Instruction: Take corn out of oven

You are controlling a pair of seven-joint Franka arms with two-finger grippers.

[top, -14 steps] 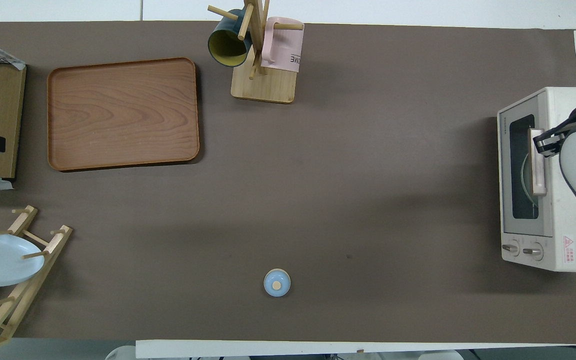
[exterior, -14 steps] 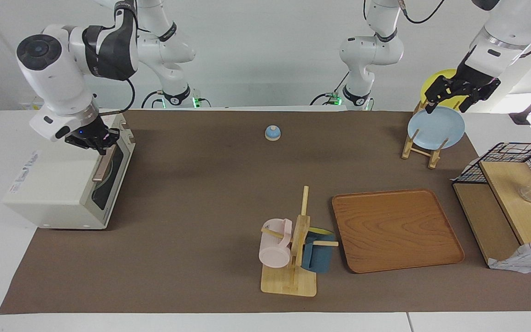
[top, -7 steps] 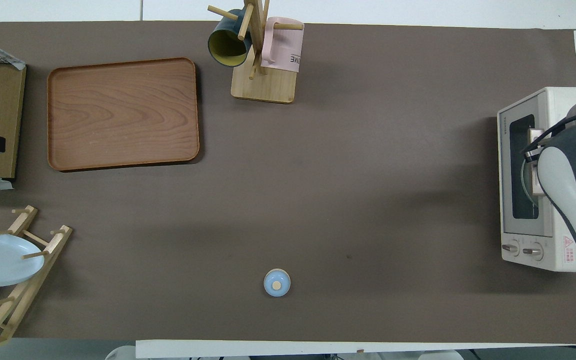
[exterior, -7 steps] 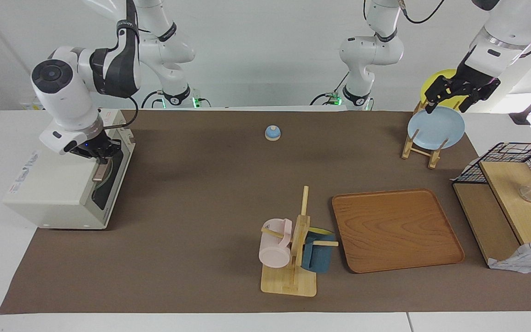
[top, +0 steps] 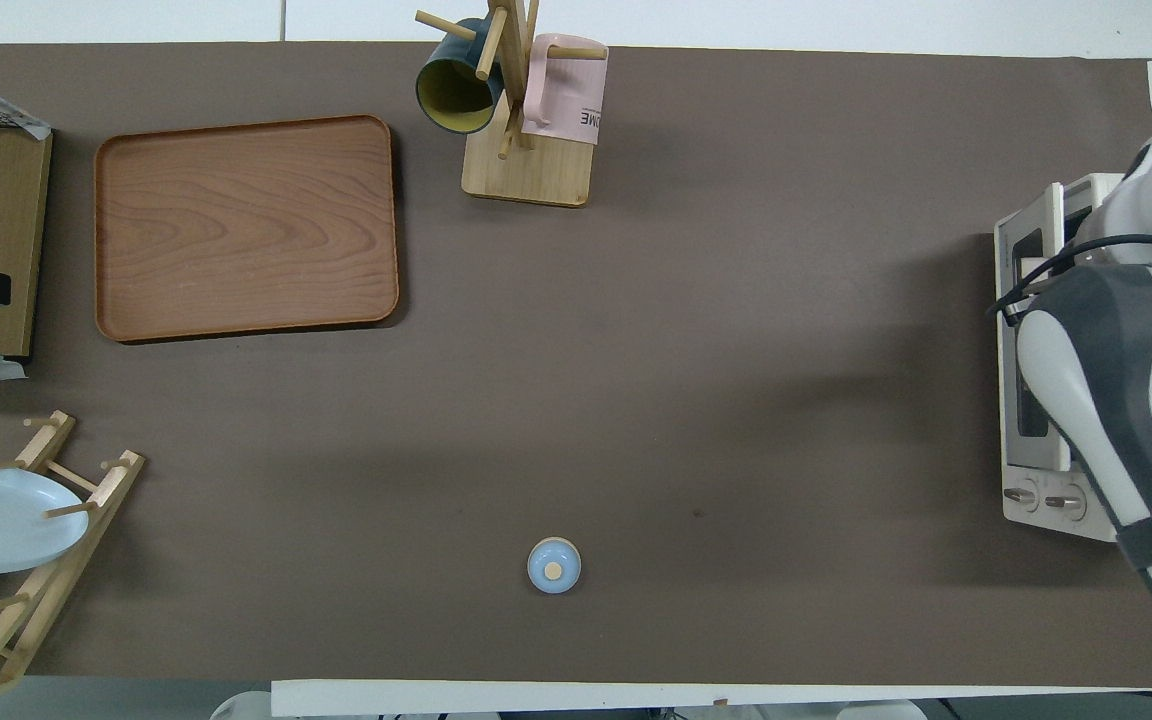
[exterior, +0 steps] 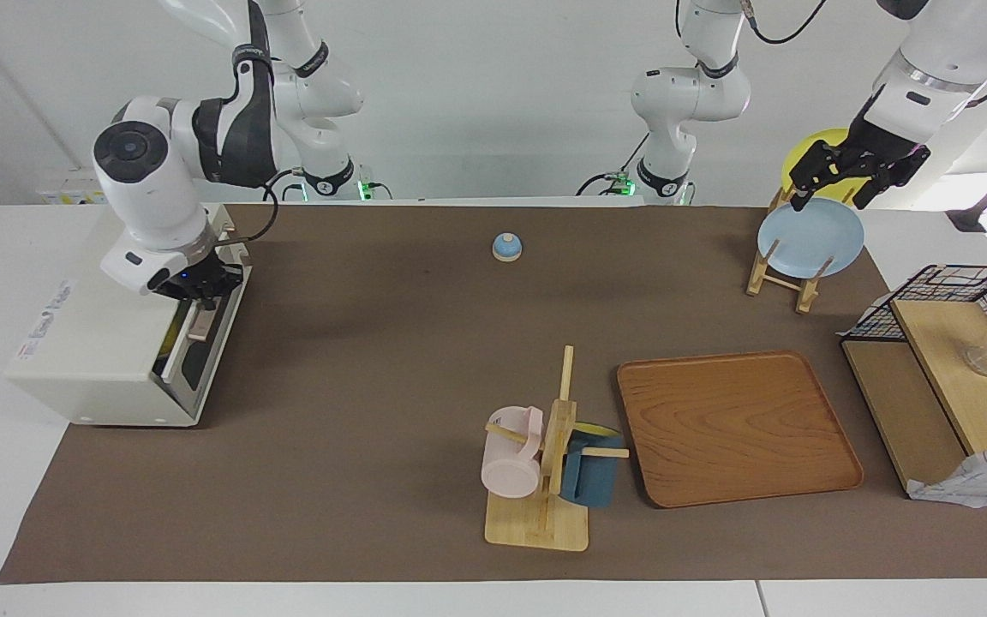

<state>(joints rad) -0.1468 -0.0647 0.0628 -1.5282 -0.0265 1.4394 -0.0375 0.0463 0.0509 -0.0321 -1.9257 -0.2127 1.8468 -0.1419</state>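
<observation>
The cream-white oven [exterior: 91, 343] stands at the right arm's end of the table and also shows in the overhead view [top: 1044, 495]. Its dark glass door [exterior: 205, 351] is tilted open a little at the top. My right gripper [exterior: 194, 300] is shut on the tan door handle [exterior: 199, 327]; in the overhead view the arm hides it. A thin yellow sliver shows in the door gap [exterior: 170, 336]; I cannot tell whether it is the corn. My left gripper [exterior: 829, 195] waits open over the plate rack.
A blue bell [exterior: 506, 247] sits mid-table near the robots. A mug tree [exterior: 545, 463] with a pink and a blue mug and a wooden tray [exterior: 738, 428] lie farther out. The plate rack [exterior: 780, 274] holds a blue plate [exterior: 809, 240] and a yellow plate [exterior: 815, 146]. A black wire basket [exterior: 948, 296] stands beside it.
My right gripper has pulled the handle down and outward, and the oven door has gone from shut to slightly open. The left arm has not moved.
</observation>
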